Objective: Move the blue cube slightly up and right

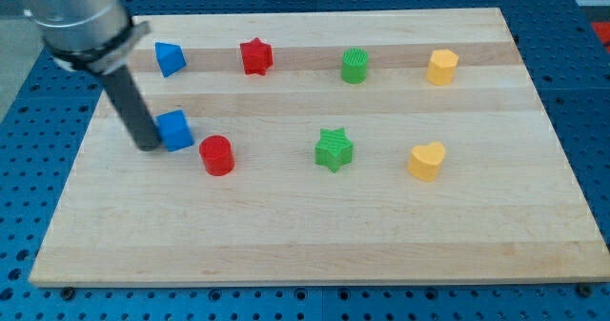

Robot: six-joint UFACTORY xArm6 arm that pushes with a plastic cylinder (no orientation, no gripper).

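1 red cylinder (217, 155) just right-below blue cube (175, 130), my tip (150, 147) opposite.

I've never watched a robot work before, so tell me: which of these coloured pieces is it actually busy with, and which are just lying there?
In the job:
blue cube
my tip, touching the cube's left side

Just lying about:
other blue block, top left
red star
red cylinder
green cylinder
green star
yellow block
yellow heart
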